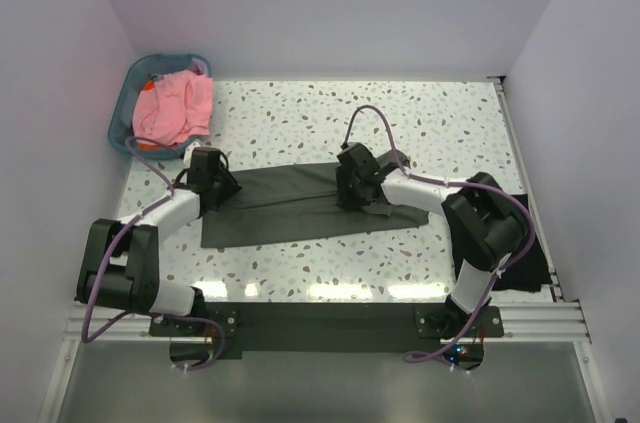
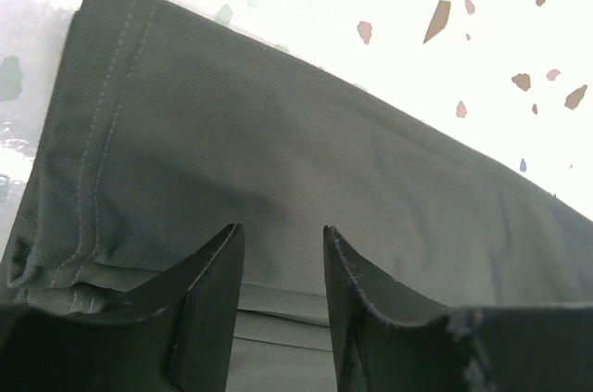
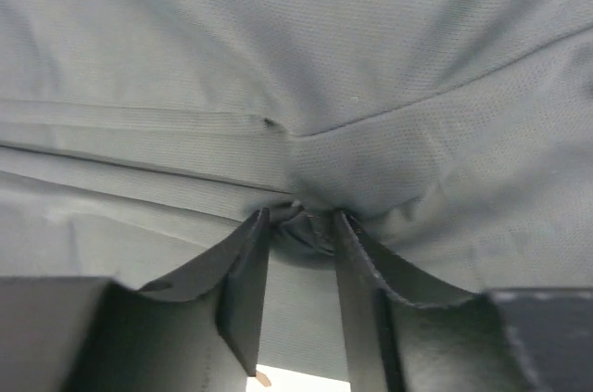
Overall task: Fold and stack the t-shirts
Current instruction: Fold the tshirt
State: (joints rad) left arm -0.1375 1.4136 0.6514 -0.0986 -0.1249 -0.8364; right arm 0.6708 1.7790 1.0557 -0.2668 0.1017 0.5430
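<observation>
Cloth fills nearly the whole right wrist view, so the table under it shows only as a pale sliver at the bottom edge between the fingers. That cloth is the dark olive-grey t-shirt (image 1: pixel 290 208), which lies folded into a long strip across the middle of the speckled table (image 1: pixel 440 123). Its left end is under the left arm's head and its right end runs out past the right arm's. The right gripper (image 3: pixel 300 219) is opening on a bunched pucker of this shirt, with creases drawing in to the fingertips (image 3: pixel 252 230). The left gripper (image 2: pixel 281 228) stands with its jaws apart over the shirt's stitched hem end. Flat layers of cloth show in the gap and nothing is pinched; whether the tips touch the cloth cannot be told. From above, both grippers are masked by their own wrists. At the table's right edge a heap of black cloth (image 1: pixel 528 268) is mostly hidden behind the right arm's elbow, and its shape cannot be made out. The teal basket (image 1: pixel 120 115) sits at the far left corner. In it lies a crumpled salmon-pink t-shirt (image 1: pixel 175 108), heaped above the rim; what lies beneath it is hidden.
</observation>
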